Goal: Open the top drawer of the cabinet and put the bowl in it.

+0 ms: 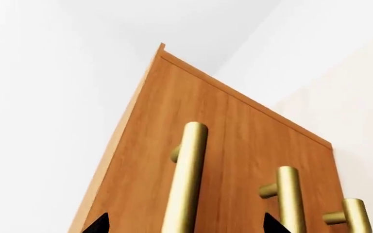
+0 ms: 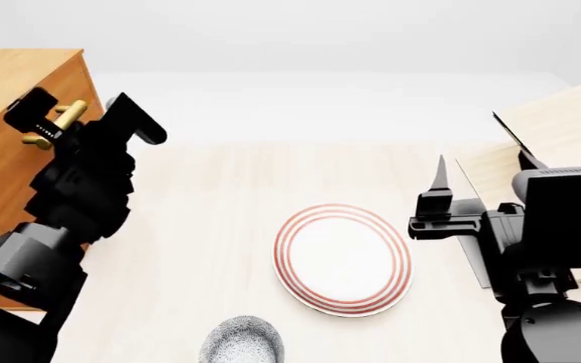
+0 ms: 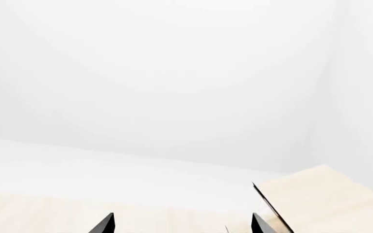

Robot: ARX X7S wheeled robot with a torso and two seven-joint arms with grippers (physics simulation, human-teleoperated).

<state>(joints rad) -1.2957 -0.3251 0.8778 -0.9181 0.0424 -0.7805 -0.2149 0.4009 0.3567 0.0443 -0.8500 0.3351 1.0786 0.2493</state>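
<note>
We are at the drawer-opening step. The left gripper [image 1: 183, 225], jaws spread, straddles the top drawer's brass handle [image 1: 186, 177] on the cabinet [image 2: 8, 136]; the drawer looks closed. Next: close on the bar and pull straight out. The right gripper [image 3: 183, 225] idles, jaws spread. The bowl [image 2: 242, 340] waits on the worktop [image 2: 200, 219] beside the plate [image 2: 343, 259].

The bowl [image 2: 241, 341] is cut off by the head view's lower edge; the left gripper [image 2: 79, 113] perhaps hides the top drawer's handle.
</note>
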